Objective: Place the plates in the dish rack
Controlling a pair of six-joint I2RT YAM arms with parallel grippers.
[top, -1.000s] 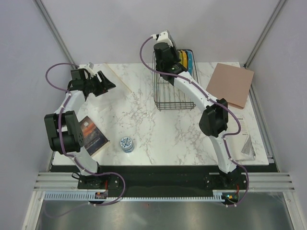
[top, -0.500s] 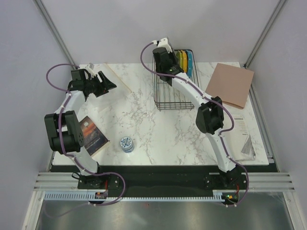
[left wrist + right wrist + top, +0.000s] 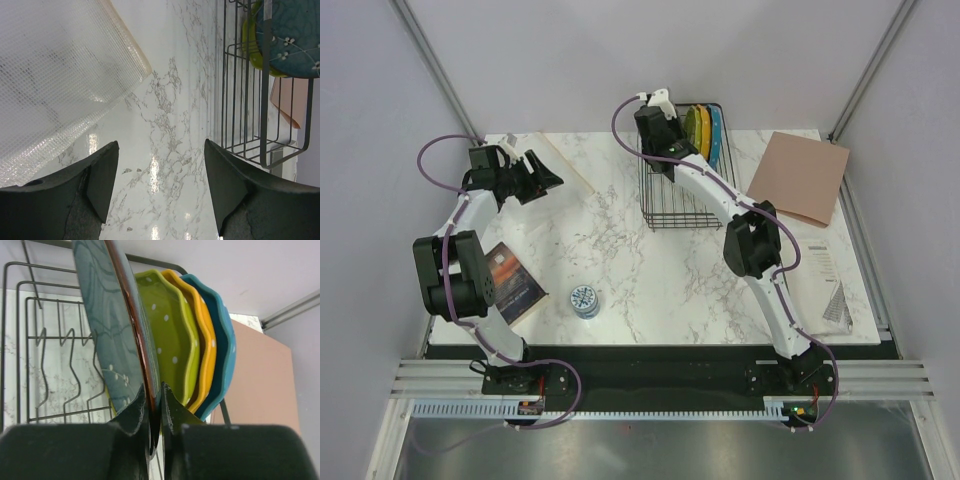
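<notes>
The black wire dish rack stands at the back of the table. The lime-green plate, orange plate and blue plate stand upright at its far end, also seen from above. My right gripper is shut on the rim of the dark teal-grey plate and holds it upright beside the green one, over the rack's far end. My left gripper is open and empty over bare marble at the back left, left of the rack.
A clear mesh mat lies at the back left. A small round blue-white tin and a dark book lie near the front left. A brown board lies at the right, with papers in front of it.
My right gripper has moved down toward the rack with the teal-grey plate. The left arm has barely moved.
</notes>
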